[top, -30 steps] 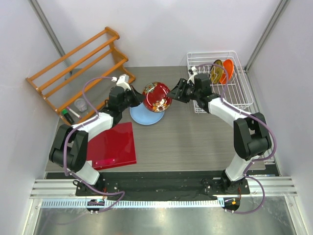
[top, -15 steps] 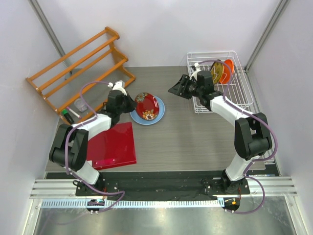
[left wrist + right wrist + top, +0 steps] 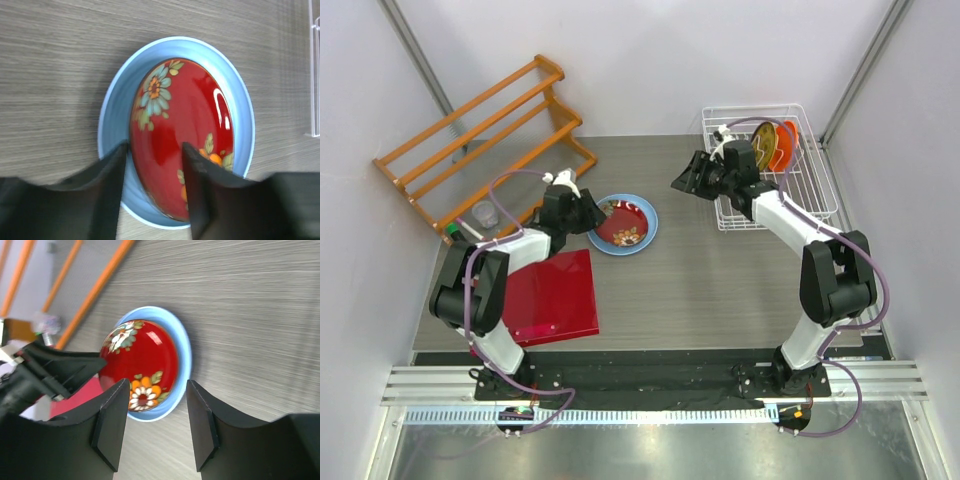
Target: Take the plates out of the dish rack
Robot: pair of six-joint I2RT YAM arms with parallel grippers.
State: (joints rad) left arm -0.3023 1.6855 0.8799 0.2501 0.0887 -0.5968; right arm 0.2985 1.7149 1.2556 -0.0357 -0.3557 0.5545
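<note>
On the table left of centre you have two plates stacked: red plate [image 3: 623,224] flat in blue plate [image 3: 650,232]. Two more, yellow plate [image 3: 766,143] and orange plate [image 3: 786,142], seemingly upright, stand in the rack [image 3: 815,195]. Left gripper [image 3: 155,150] straddles the red rim, jaws apart. Right gripper [image 3: 157,385] hangs unclenched and empty over bare table [image 3: 720,270] between stack and rack.

A grey table [image 3: 720,290] with wood lines sits between plain white walls [image 3: 650,60]. An orange wooden rack [image 3: 480,130] stands at the back left. A shiny metal rail [image 3: 430,385] runs along the near edge.
</note>
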